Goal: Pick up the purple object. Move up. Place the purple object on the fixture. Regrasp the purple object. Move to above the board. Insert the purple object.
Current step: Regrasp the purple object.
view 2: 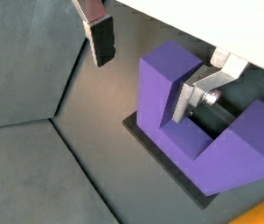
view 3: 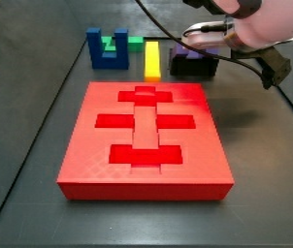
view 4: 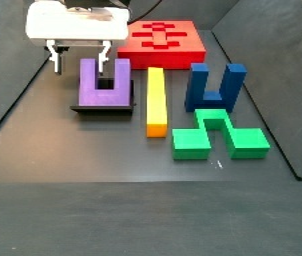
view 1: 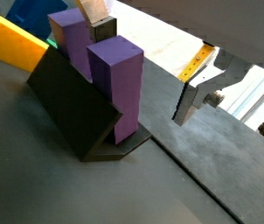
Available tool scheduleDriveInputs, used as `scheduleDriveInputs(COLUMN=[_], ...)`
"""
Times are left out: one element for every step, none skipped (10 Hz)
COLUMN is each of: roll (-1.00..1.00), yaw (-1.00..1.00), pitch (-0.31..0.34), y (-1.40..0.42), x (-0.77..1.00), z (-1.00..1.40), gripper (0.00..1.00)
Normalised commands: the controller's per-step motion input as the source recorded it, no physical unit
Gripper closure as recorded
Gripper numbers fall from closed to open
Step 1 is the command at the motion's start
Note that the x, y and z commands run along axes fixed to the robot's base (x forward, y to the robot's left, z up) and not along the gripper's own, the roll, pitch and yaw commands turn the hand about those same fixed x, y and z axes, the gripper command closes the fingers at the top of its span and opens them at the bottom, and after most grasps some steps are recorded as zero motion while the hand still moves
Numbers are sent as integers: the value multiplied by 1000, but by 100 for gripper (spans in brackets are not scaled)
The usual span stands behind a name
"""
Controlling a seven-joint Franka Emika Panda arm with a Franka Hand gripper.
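The purple object (view 4: 103, 86) is a U-shaped block standing prongs up on the black fixture (view 4: 104, 109). My gripper (view 4: 80, 62) hangs open just over it, straddling one prong. In both wrist views that prong (view 1: 115, 80) (view 2: 167, 92) stands between the fingers. One finger (view 2: 204, 87) sits in the notch and the dark-padded finger (view 2: 101, 39) is outside the block, with a gap on both sides. In a side view the gripper (view 3: 199, 41) hides part of the purple object (view 3: 183, 54) and the fixture (view 3: 195, 68). The red board (view 3: 146, 131) (view 4: 167, 35) lies flat nearby.
A yellow bar (view 4: 155, 100) (view 3: 152, 56) lies right beside the fixture. A dark blue notched block (view 4: 214, 88) (view 3: 107, 48) and a green piece (view 4: 218, 135) stand past the bar. The dark walls of the enclosure rise on both sides.
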Motion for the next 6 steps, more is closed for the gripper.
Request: scheduleDriveInputs(roll=[0, 0, -117, -171, -51, -14], yaw=[0, 0, 0, 0, 0, 0], pitch=[0, 0, 0, 0, 0, 0], y=[46, 40, 86, 49, 0, 0], x=[37, 0, 0, 23, 26, 0], z=[-103, -151, -80, 0, 0, -34], gripper=[0, 0, 0, 0, 0, 0])
